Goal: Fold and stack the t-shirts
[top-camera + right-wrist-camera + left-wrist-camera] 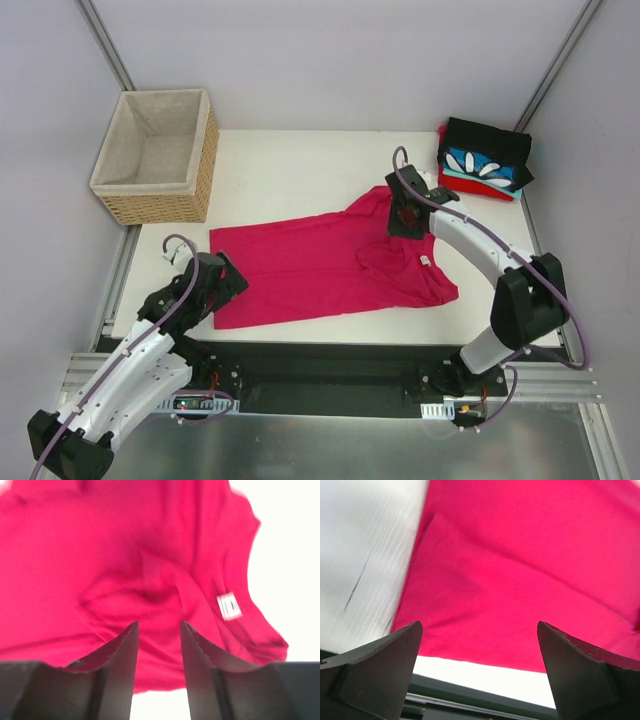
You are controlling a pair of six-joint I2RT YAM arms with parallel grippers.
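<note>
Magenta-pink t-shirt [320, 265] lies spread, right gripper [159, 625] parted above it.

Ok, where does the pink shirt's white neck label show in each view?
Top external: white label right of centre, on the pink shirt.
Left wrist: not in it.
Right wrist: label right of centre, on the shirt.
Shared landmark: the pink shirt, in all three.

I see a woven wicker basket [150, 208] with beige lining standing upright at the far left corner of the white tabletop [300, 170].
</note>
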